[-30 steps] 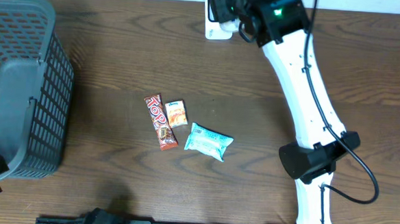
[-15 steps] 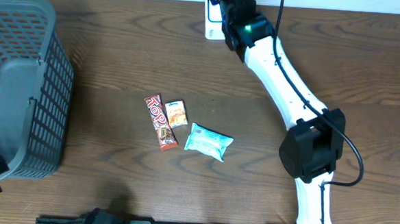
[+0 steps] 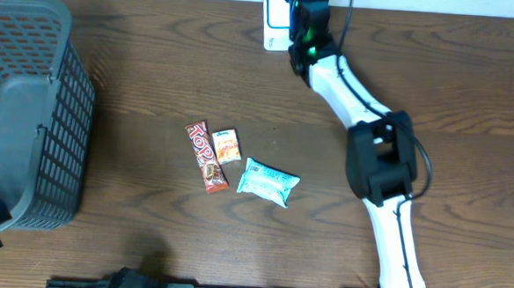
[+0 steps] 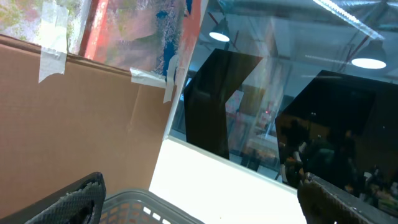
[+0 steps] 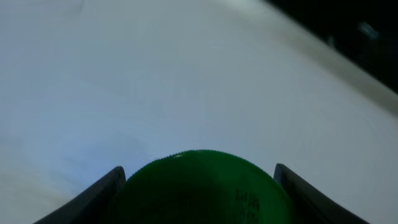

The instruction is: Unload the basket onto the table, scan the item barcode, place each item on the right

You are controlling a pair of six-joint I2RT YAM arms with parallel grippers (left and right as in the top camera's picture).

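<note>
Gripping a green, round-topped item [image 5: 199, 193] from both sides, the right fingers [image 5: 199, 169] stand part-open at the dark wooden desk's [image 3: 154, 86] far edge, beside a white boxy device [image 3: 275, 26]. Only the item's domed end shows, so its long axis is unclear. The left fingers [image 4: 205, 202] gape wide and empty by a grey plastic mesh basket [image 3: 30, 106]. Three snack packets [image 3: 228, 147] lie mid-desk, open wood all round.

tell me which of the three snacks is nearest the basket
The red bar, the long thin one at the left end of the group; the orange packet and blue packet lie farther from the basket.
</note>
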